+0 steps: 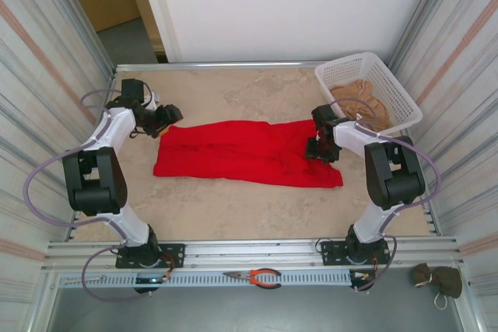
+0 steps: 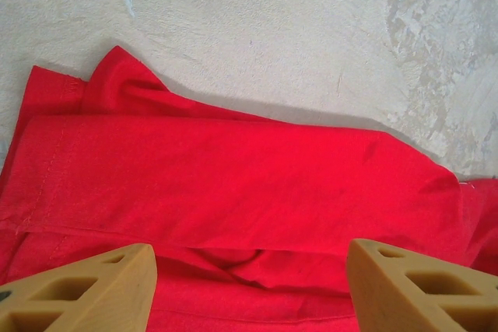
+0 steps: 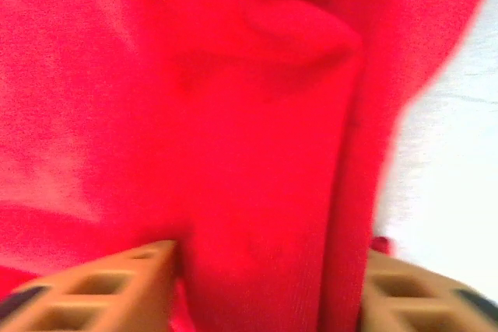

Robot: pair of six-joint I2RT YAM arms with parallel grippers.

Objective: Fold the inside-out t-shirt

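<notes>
- Nearest you, red-handled pliers (image 1: 263,277) lie on the front rail.
- The inside-out t-shirt (image 1: 241,153) lies mid-table, flattened into a long band.
- Your right gripper (image 1: 320,147) sits on the shirt's right end, jaws half open, a raised ridge of cloth between its fingers (image 3: 101,289).
- Your left gripper (image 1: 170,113) hangs spread open at the shirt's far left corner.
- Farthest right, the white basket (image 1: 401,91) holds a tan garment (image 1: 359,95).

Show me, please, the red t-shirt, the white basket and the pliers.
red t-shirt (image 1: 233,153): top external view, cloth's middle.
white basket (image 1: 395,83): top external view, right wall.
pliers (image 1: 250,275): top external view, pivot.
</notes>
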